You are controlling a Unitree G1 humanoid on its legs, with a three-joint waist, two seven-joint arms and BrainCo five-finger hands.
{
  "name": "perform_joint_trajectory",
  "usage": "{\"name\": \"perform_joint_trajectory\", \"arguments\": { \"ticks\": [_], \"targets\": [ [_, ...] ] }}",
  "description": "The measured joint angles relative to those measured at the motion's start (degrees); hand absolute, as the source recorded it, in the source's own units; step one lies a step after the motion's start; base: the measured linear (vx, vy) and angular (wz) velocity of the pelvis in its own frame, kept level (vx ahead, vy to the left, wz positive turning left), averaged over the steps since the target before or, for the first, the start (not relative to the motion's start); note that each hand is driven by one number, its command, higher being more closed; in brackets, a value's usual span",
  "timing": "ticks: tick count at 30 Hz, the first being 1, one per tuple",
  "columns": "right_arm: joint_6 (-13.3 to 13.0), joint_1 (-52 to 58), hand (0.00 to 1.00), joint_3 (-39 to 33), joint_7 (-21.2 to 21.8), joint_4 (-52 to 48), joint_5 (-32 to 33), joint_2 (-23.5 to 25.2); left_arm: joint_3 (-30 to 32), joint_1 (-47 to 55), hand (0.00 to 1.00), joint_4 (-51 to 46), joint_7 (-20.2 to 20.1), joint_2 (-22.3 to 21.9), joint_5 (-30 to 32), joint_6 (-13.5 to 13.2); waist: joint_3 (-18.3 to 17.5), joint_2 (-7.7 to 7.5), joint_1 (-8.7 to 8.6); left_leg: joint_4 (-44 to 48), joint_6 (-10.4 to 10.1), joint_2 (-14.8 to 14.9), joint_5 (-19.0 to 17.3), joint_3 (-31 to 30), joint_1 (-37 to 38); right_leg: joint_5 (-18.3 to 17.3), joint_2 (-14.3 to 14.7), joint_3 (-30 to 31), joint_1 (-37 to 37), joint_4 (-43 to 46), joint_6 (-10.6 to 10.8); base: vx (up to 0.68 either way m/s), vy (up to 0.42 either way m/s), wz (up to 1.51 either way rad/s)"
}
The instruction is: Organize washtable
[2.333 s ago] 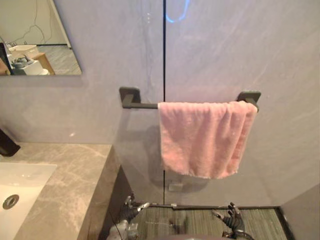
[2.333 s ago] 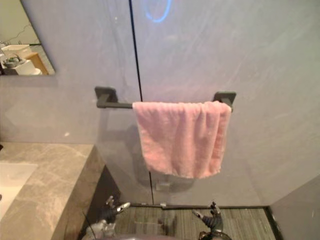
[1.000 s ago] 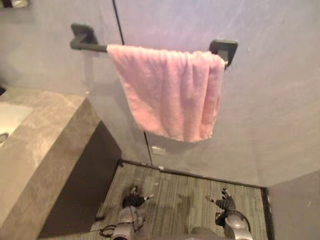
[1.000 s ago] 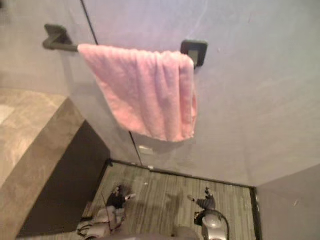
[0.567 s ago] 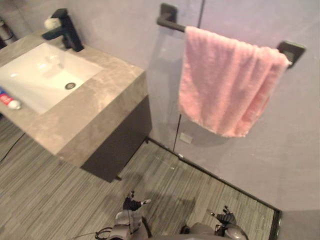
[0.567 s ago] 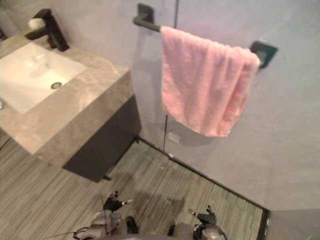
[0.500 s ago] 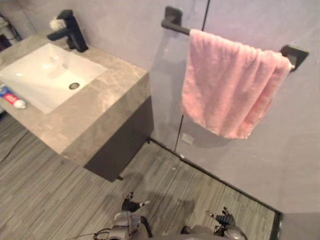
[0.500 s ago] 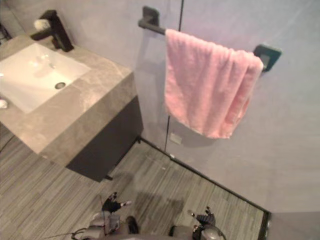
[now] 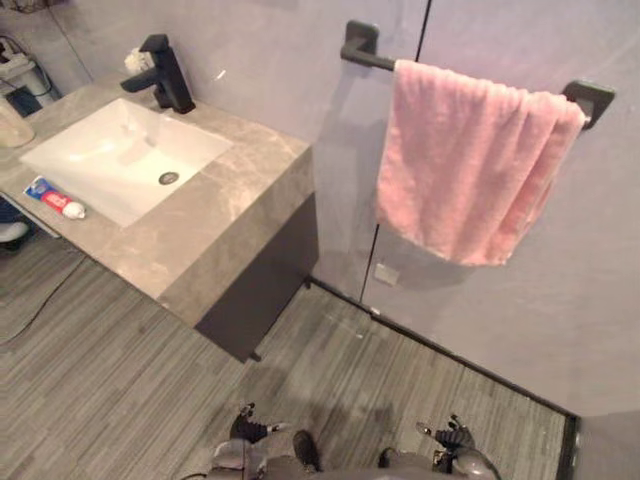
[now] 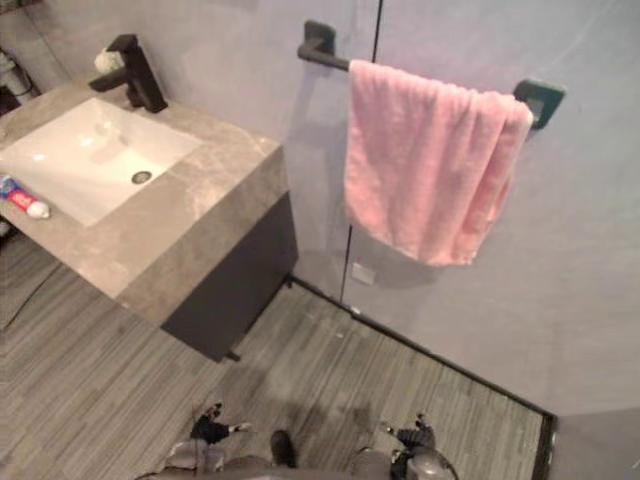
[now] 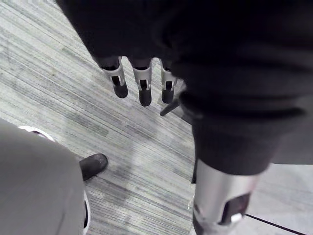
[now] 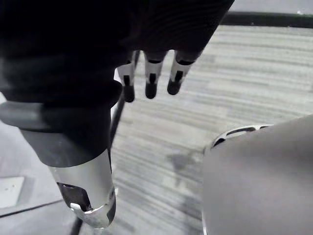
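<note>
The washtable (image 9: 250, 180) is a grey marble counter at the left, with a white sink (image 9: 125, 158) and a black faucet (image 9: 165, 75) at its far side. A red, white and blue toothpaste tube (image 9: 55, 198) lies on the counter by the sink's left edge. A pink towel (image 9: 470, 160) hangs over a black bar (image 9: 365, 52) on the wall to the right. My left hand (image 9: 245, 425) and right hand (image 9: 452, 437) hang low over the floor, far from the counter. Both are open and hold nothing, with fingers (image 11: 142, 85) and fingers (image 12: 150, 81) straight.
Grey striped floor (image 9: 110, 370) stretches in front of the washtable. A dark cabinet (image 9: 265, 285) sits under the counter. A black seam (image 9: 400, 190) runs down the grey wall behind the towel. A pale, clear object (image 9: 10, 125) stands at the counter's far left edge.
The camera has swung from the towel toward the washtable, bringing the sink, faucet and toothpaste tube into view. Both hands still hang open near the floor.
</note>
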Motion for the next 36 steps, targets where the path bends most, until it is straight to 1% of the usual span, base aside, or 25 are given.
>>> {"name": "perform_joint_trajectory", "arguments": {
  "ticks": [1, 3, 4, 5, 7, 8, 9, 10, 12, 14, 15, 17, 18, 19, 20, 21, 22, 23, 24, 25, 27, 28, 29, 31, 36],
  "targets": [
    [-0.04, 0.3, 0.0, 0.25, 0.02, -0.66, 0.01, -0.02, -0.02, 0.1, 0.0, 0.24, -0.02, 0.09, 0.02, 0.04, 0.0, -0.11, -0.83, -0.01, 0.55, -1.1, -0.36, -1.87, 0.12, 0.12, -0.23, 2.45, 0.27, 1.61, -0.53, 0.1, 0.072, 0.57],
    [-0.08, 0.2, 0.0, 0.72, 0.1, -1.36, 0.06, -0.03, -0.01, 0.05, 0.0, 0.42, -0.02, -0.03, 0.01, 0.14, 0.39, 0.28, -1.54, 0.44, 1.39, -1.35, -0.35, -4.63, 0.96, 0.8, 0.32, 7.28, -1.95, 7.53, -1.53, 0.22, 0.09, 0.7],
    [-0.06, 0.21, 0.0, 0.69, 0.11, -1.49, 0.02, -0.01, 0.05, 0.02, 0.0, 0.39, 0.04, -0.53, 0.0, 0.3, 0.4, 0.53, -1.53, 0.74, 1.6, -0.8, -0.04, -6.09, 1.14, 0.28, 1.3, 9.43, -2.62, 9.5, -2.98, 0.24, 0.053, 0.83],
    [-0.11, 0.43, 0.0, 0.93, 0.18, -1.63, -0.06, 0.1, 0.12, -0.06, 0.0, 0.37, 0.08, -0.52, 0.0, 0.42, 0.4, 0.53, -1.35, 2.16, 1.52, 0.22, -0.3, -7.51, 1.03, -0.51, 3.52, 13.92, -2.54, 9.01, -4.22, 0.18, 0.009, 0.79],
    [-0.11, 0.86, 0.0, 1.49, 0.18, -1.64, -0.05, 0.54, 0.88, 0.03, 0.0, 0.25, 0.06, -0.58, -0.03, 0.39, 0.32, 0.39, -0.98, 3.23, 0.97, 0.87, -0.6, -9.46, 1.13, -0.46, 5.18, 16.55, -2.61, 7.05, -4.33, 0.2, -0.056, 0.83],
    [-0.09, 1.09, 0.0, 1.89, 0.2, -1.65, -0.04, 1.22, 2.24, 0.12, 0.0, 0.21, 0.09, -0.58, -0.05, 0.41, -0.3, -0.71, -0.6, 3.94, 0.49, 0.82, -0.88, -10.37, 1.16, 0.05, 5.12, 16.34, -2.66, 4.51, -4.36, 0.21, -0.091, 0.7],
    [-0.08, 1.17, 0.0, 1.89, 0.21, -1.66, -0.04, 1.7, 2.7, 0.23, 0.0, 0.15, 0.17, -0.5, -0.06, 0.41, -0.45, -0.96, -0.22, 4.3, 0.29, 0.77, -1.0, -10.55, 1.17, 0.61, 5.03, 16.33, -2.62, 3.03, -4.31, 0.15, -0.105, 0.43],
    [-0.07, 1.34, 0.0, 1.92, 0.31, -1.68, -0.03, 2.65, 3.87, 0.45, 0.0, -0.4, 0.16, -0.49, -0.08, 0.4, -1.11, -2.02, 0.65, 5.23, -0.75, 0.33, -1.68, -11.15, 1.1, 4.17, 4.68, 16.17, -2.54, -0.02, -4.39, 0.13, -0.138, 0.46],
    [-0.13, 1.26, 0.0, 1.88, 0.57, -1.84, -0.02, 2.81, 4.42, 0.37, 0.0, -0.91, 0.16, -1.23, -0.28, 0.26, -1.64, -2.21, 0.68, 6.63, -1.25, 0.8, -1.97, -13.72, -0.14, 3.53, 4.55, 13.84, -0.59, -1.59, -3.8, 0.08, -0.152, 0.65],
    [-0.14, 1.27, 0.0, 1.89, 0.66, -3.0, 0.1, 2.68, 4.51, -0.52, 0.0, -1.54, 0.11, -2.42, -0.6, -0.17, -1.43, -0.61, 0.49, 7.12, -2.61, 1.5, -1.07, -16.87, -3.03, 3.54, 4.3, 8.59, -0.84, -2.41, -3.88, 0.02, -0.158, 1.02],
    [-0.07, 1.33, 0.0, 1.75, 0.64, -3.23, 0.11, 2.33, 4.52, -0.98, 0.0, -1.71, 0.11, -3.21, -0.62, -0.2, -0.98, -0.21, 0.41, 7.58, -2.83, 1.75, -0.97, -16.25, -3.67, 3.52, 3.96, 6.36, -0.85, -2.34, -3.93, 0.0, -0.126, 1.16],
    [0.0, 1.38, 0.0, 1.67, 0.39, -3.39, 0.22, 1.8, 4.52, -1.35, 0.0, -1.8, 0.08, -4.25, -0.59, -0.19, -0.76, 0.2, 0.36, 9.14, -3.41, 3.06, -1.51, -11.19, -5.18, 3.4, 3.54, 3.46, -0.81, -1.66, -4.15, -0.04, -0.072, 0.89],
    [0.35, 1.23, 0.0, 1.83, -0.19, -3.63, 0.22, 1.81, 4.53, -1.38, 0.0, -2.37, 0.04, -4.73, -0.56, -0.2, -0.72, 0.5, 0.35, 12.72, -3.23, 4.76, -1.82, -4.38, -7.12, 2.28, 2.76, 0.52, -1.6, 1.39, -5.63, -0.11, -0.088, 0.81],
    [0.75, 0.26, 0.0, 1.76, -0.18, -4.07, 0.22, 1.78, 4.47, -1.17, 0.0, -3.57, 0.04, -4.87, -0.39, -0.22, -0.51, 0.79, 0.36, 16.9, -2.93, 5.21, -1.1, -2.75, -9.7, 1.39, 2.64, -0.92, -3.48, 5.46, -6.39, -0.12, -0.09, 0.85],
    [0.79, 0.06, 0.0, 2.02, -0.04, -4.25, 0.2, 2.01, 4.45, -0.98, 0.0, -3.92, 0.01, -4.9, 0.01, -0.24, -0.56, 0.7, 0.15, 17.08, -3.07, 5.13, -0.46, -3.15, -10.6, 1.24, 2.6, -0.96, -4.1, 5.92, -6.89, -0.12, -0.06, 0.84],
    [0.63, 0.59, 0.0, 2.01, -0.11, -4.63, 0.2, 3.15, 4.52, -0.72, 0.0, -4.01, 0.0, -3.86, 0.35, -0.31, -1.95, -1.1, -0.84, 11.46, -4.11, 3.09, 1.21, -4.6, -9.43, 1.43, 1.08, -1.65, -3.6, 0.98, -7.45, -0.04, -0.022, 0.87],
    [0.35, 0.24, 0.0, 1.82, -0.13, -4.4, 0.22, 3.6, 4.53, -1.05, 0.0, -3.43, -0.01, -3.7, 1.27, -0.09, -1.44, -0.53, -1.43, 16.52, -1.81, 5.15, -3.53, -0.2, -9.37, 1.53, 0.91, -4.25, -2.67, -0.6, -6.64, -0.03, -0.018, 1.02],
    [0.16, 0.14, 0.0, 1.78, -0.13, -4.44, 0.28, 3.44, 4.36, -0.76, 0.0, -3.15, -0.27, -3.69, 2.0, 0.15, -1.34, -0.37, -2.3, 20.41, -2.45, 6.85, -7.4, 2.84, -8.33, 1.76, 0.71, -6.05, -2.38, -0.25, -6.66, 0.04, -0.016, 1.0],
    [0.11, 0.29, 0.0, 1.14, -0.13, -3.96, 0.48, 2.48, 3.81, -0.66, 0.0, -1.94, -0.3, -4.25, 2.4, 0.25, -1.09, 0.43, -3.22, 16.12, -4.43, 7.39, -7.42, 3.53, -4.8, 2.11, 0.9, -7.77, -1.59, -0.2, -6.31, 0.0, 0.055, 0.89],
    [0.18, -0.01, 0.0, 0.12, -0.14, -3.33, 0.54, 1.64, 2.86, -1.06, 0.0, -0.99, -0.35, -4.18, 2.5, 0.47, -0.61, 1.03, -3.1, 10.45, -4.01, 5.71, -5.38, 2.63, -2.15, 2.84, 0.89, -8.22, -0.92, -1.03, -5.7, 0.0, 0.091, 0.62],
    [0.39, 0.45, 0.0, -0.28, -0.09, -2.57, 0.75, 1.7, 1.08, -1.08, 0.0, -0.98, -0.32, -2.86, 2.86, 0.52, -0.6, 0.88, -2.58, 6.06, -4.03, 5.09, -2.9, 1.96, -0.17, 5.65, 2.01, -8.15, 0.99, -4.8, -5.89, -0.09, 0.082, 0.13],
    [0.38, 0.42, 0.0, -0.32, -0.1, -1.57, 0.78, 1.98, 0.19, -0.46, 0.0, -0.55, -0.32, -2.12, 3.11, 0.56, -0.83, 0.3, -2.57, 5.4, -3.91, 4.83, -2.57, 1.89, 0.26, 6.59, 2.65, -7.66, 1.93, -6.82, -5.33, -0.09, 0.037, -0.07],
    [0.42, 0.42, 0.0, -0.33, -0.09, -1.15, 0.77, 1.94, -0.4, -0.32, 0.0, -0.33, -0.3, -1.62, 3.28, 0.58, -0.92, 0.11, -2.56, 4.86, -3.65, 4.56, -2.25, 1.9, 0.59, 6.86, 2.69, -7.28, 2.18, -7.44, -5.06, -0.08, 0.03, -0.13],
    [0.55, 0.31, 0.0, -0.35, -0.11, -0.94, 1.1, 1.77, -1.1, -0.01, 0.0, 0.51, -0.3, -0.68, 3.46, 0.62, -0.94, 0.29, -2.89, 0.96, -3.11, 3.6, 0.19, 1.74, 1.67, 8.14, 2.9, -7.03, 2.06, -8.6, -4.85, -0.11, 0.043, -0.05],
    [0.68, -0.27, 0.0, -0.18, -0.11, 0.6, 1.19, 1.36, -1.85, 0.02, 0.0, 0.82, -0.2, 0.07, 3.51, 0.7, -0.76, 0.26, -2.52, 0.04, -2.22, 3.23, 1.38, 0.54, 2.34, 9.09, 2.91, -7.13, 3.18, -9.03, -5.02, -0.12, 0.024, 0.1]
  ]
}}
